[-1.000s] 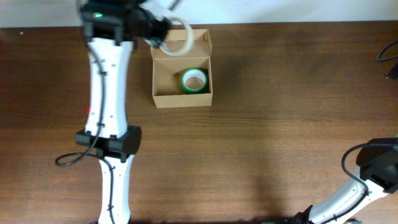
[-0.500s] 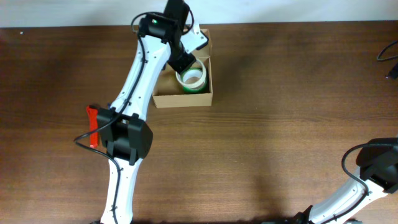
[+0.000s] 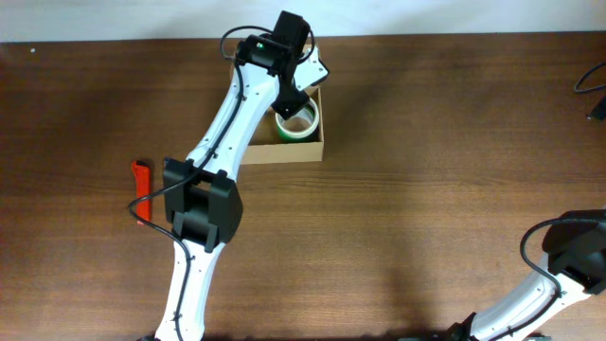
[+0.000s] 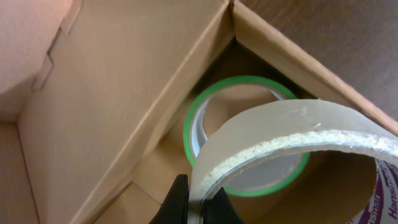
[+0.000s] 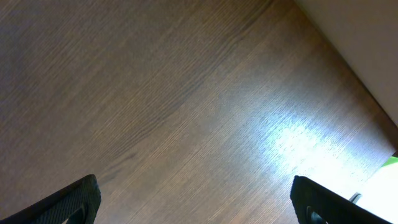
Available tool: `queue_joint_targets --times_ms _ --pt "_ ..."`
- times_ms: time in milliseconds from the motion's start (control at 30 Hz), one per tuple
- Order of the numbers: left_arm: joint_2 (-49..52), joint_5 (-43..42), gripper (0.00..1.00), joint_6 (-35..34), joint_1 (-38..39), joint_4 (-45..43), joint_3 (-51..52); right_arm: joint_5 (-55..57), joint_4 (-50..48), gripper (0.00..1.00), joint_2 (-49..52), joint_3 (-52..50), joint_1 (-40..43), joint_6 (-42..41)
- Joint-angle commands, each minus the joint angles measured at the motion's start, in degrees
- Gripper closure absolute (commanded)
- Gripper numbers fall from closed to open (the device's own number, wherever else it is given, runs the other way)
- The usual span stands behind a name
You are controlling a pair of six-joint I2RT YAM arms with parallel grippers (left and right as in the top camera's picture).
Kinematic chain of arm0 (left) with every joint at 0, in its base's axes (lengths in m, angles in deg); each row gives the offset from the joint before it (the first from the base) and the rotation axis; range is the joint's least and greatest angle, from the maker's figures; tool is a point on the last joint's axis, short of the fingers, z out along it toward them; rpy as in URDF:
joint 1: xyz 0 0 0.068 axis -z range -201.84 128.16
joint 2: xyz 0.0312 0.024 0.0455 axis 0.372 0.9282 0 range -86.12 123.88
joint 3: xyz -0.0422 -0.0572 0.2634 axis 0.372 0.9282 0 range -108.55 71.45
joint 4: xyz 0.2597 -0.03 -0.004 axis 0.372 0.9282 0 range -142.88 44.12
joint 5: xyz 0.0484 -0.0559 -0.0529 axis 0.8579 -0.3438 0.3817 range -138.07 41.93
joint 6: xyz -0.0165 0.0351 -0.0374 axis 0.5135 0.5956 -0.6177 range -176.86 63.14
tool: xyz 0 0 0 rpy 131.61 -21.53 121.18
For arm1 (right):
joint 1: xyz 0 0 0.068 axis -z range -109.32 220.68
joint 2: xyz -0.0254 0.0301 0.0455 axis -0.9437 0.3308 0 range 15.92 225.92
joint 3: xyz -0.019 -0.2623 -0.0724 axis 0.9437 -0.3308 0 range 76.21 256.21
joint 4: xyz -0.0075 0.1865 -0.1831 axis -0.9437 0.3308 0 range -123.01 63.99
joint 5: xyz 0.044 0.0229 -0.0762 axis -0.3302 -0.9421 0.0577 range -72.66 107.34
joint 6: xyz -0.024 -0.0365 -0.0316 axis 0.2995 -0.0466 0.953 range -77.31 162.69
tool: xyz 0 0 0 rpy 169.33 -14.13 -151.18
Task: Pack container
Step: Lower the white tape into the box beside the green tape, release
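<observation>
One small tan cardboard box [image 3: 289, 152], far side, left of centre, contains a green-edged tape roll [image 4: 249, 79]; left gripper [image 4: 198, 205] pinches a translucent beige tape roll [image 4: 292, 127] above it; right gripper [image 5: 196, 202], near right, gapes wide.

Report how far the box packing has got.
Done: a green tape roll lies inside the container. In hand: the left claw is shut on a second, pale tape roll, held over the open box just above the green one. Left: release it inside, then probably fold the flap lid shut. The right claw hangs open over the table, holding nothing.
</observation>
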Motion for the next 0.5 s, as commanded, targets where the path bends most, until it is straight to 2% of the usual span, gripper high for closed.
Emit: queue_joint_targets --times_ms 0,467 --pt "2.51 1.16 0.98 -0.39 -0.04 -0.31 0.13 0.7 -0.07 0.01 -0.59 -0.04 -0.11 -0.02" --pt "4.02 2.23 0.98 -0.81 -0.07 -3.19 0.13 0.7 -0.07 0.01 -0.59 -0.04 -0.11 -0.02"
